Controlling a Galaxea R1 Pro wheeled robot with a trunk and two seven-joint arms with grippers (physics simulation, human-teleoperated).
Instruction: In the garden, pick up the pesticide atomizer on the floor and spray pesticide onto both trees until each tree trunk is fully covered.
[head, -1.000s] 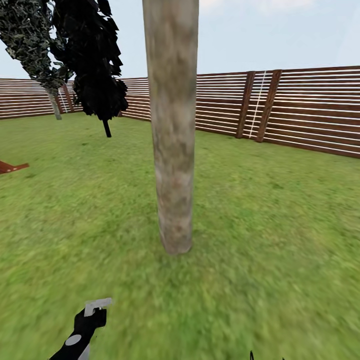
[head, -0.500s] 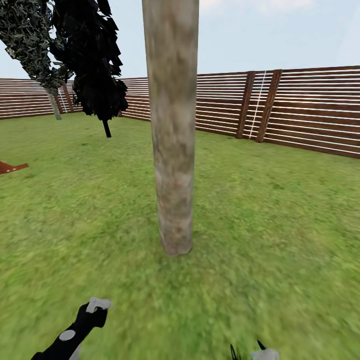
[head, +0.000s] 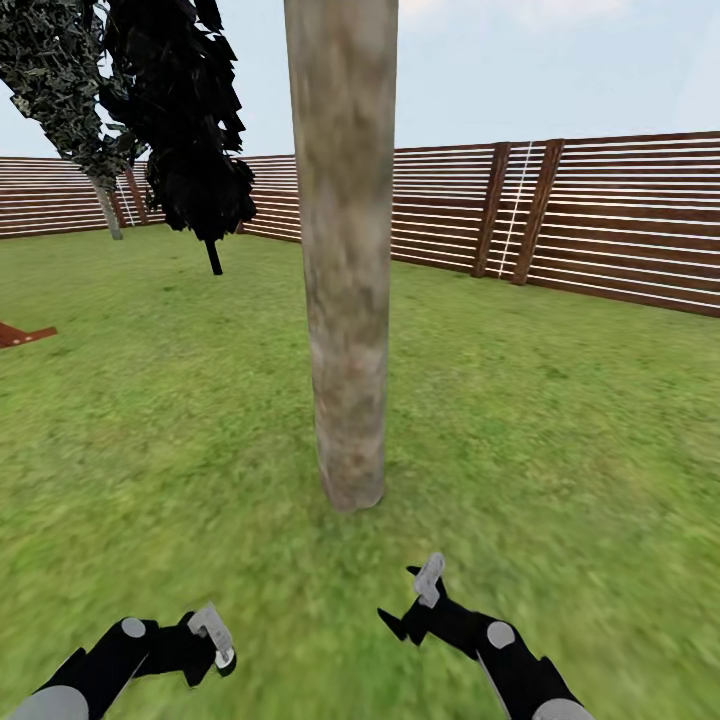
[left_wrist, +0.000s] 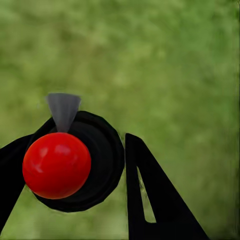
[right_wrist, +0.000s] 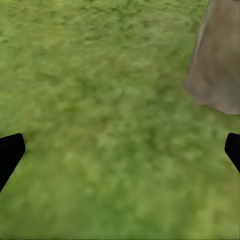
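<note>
A thick pale grey-beige tree trunk (head: 345, 280) stands straight ahead on the grass, its base also in the right wrist view as the tree trunk (right_wrist: 217, 65). A second tree (head: 60, 90) with a pale trunk leans at the far left by the fence. My left gripper (head: 215, 645) is low at the left, shut on the pesticide atomizer (left_wrist: 102, 155), a round black body with a grey nozzle and a red ball in front of it. My right gripper (head: 410, 595) hovers open over the lawn just short of the trunk's base, nothing between its fingers.
A brown slat fence (head: 600, 210) runs along the back and right. A thin-trunked all-black tree (head: 190, 130) stands at the back left. A red-brown object (head: 20, 334) lies at the left edge. Green lawn (head: 560, 450) spreads all around the trunk.
The right arm has risen into view and reached toward the trunk's base. The left gripper has dropped lower and turned to point rightward. The camera has not moved.
</note>
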